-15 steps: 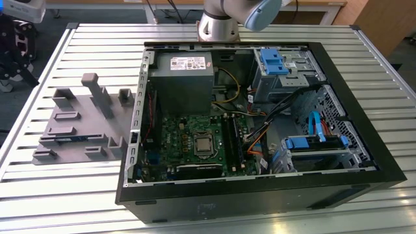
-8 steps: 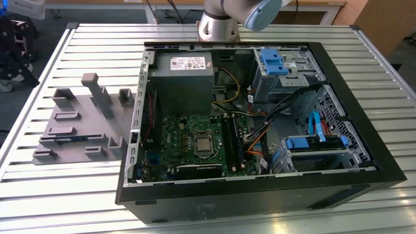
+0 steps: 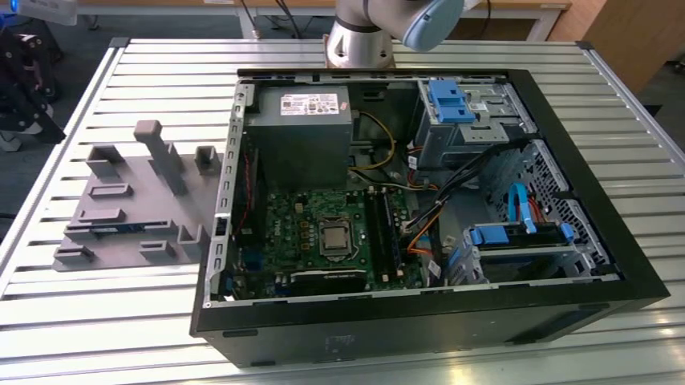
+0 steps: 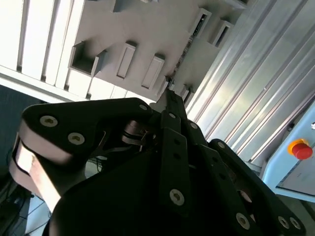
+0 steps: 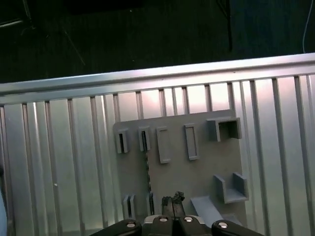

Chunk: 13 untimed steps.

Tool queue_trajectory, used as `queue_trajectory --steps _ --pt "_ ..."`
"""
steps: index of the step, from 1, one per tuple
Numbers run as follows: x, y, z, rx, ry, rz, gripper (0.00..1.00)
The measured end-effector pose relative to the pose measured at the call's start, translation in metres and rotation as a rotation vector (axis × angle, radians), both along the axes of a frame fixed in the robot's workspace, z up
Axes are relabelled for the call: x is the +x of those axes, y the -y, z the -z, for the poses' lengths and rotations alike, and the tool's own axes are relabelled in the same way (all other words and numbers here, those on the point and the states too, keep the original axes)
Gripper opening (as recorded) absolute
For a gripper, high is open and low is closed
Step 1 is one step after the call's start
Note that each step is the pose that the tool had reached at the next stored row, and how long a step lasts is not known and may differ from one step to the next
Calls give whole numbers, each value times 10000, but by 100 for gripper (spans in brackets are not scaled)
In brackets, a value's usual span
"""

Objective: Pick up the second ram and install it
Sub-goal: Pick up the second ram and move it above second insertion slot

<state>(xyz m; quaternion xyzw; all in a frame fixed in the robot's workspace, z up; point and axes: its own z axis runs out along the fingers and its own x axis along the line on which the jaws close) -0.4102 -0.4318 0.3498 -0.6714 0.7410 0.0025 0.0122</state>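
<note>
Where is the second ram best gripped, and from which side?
Pinch the second ram across its flat faces at mid-length, likely from straight above: it stands on edge in the grey fixture, slots holding both ends, leaving the upper edge between them exposed.

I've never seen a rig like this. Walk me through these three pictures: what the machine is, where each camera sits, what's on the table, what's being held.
It is one robot arm with a gripper. The exterior view looks from off the arm at a metal table carrying an open computer case, its green motherboard showing, and a grey fixture at that view's left. Both wrist views ride on the arm, looking past the gripper at the fixture. The thin dark strip on edge in it looks like the second ram. The gripper hangs over it, shut, holding nothing.
</note>
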Motion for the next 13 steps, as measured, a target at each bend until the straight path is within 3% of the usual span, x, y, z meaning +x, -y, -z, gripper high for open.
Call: queue_trajectory --steps 6,13 --pt "0 0 10 -1 -1 -1080 11" --pt "-2 0 11 0 0 -1217 11"
